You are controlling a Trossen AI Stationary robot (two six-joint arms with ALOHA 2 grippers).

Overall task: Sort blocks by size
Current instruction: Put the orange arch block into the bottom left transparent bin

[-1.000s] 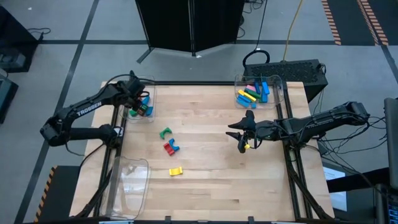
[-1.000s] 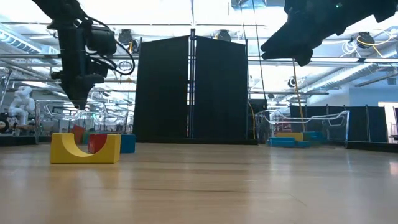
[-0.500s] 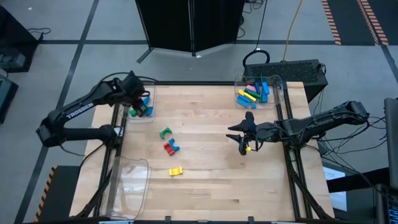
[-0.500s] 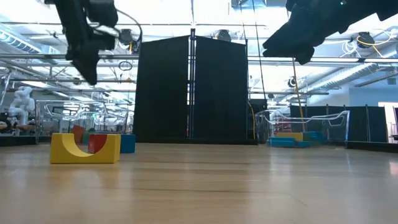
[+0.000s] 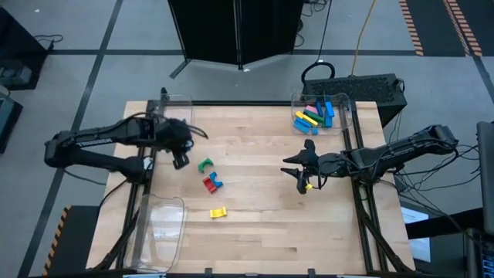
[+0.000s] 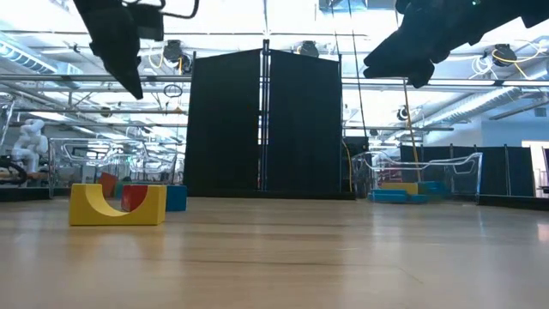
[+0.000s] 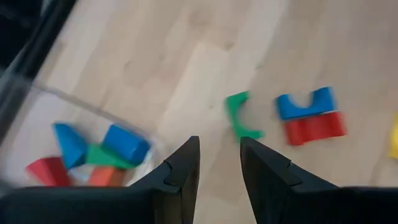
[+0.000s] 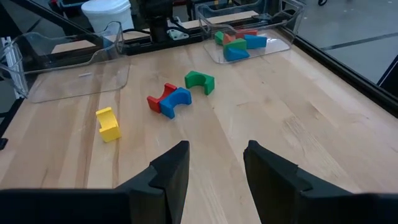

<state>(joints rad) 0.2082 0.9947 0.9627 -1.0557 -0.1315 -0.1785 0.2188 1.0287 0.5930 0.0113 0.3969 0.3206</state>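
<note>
A: On the counter [image 5: 262, 224], left of middle, loose blocks, four: green arch block [image 5: 205, 164], red block [image 5: 208, 182] touching blue arch block [image 5: 216, 183], yellow arch block [image 5: 218, 212] nearest the front edge. All short, with a curved notch

B: Further stock?

A: Far-right bin [image 5: 344, 108]: long blue, green, yellow and pink bars. Far-left bin [image 7: 37, 106], by the left wrist view: blue, green, red and orange pieces. Front-left bin [image 5: 158, 228]: contents not discernible

B: Left arm, pose?

A: Reaching in from the left edge, raised off the counter. Left pincer [image 5: 180, 160] just left of the green arch block, fingers [image 7: 180, 174] a narrow gap apart, nothing between them

B: Right arm?

A: Stretched in from the right edge, held above the counter right of middle, well apart from the loose blocks. Right pincer [image 5: 303, 179] with fingers [image 8: 171, 171] apart, holding nothing
</note>
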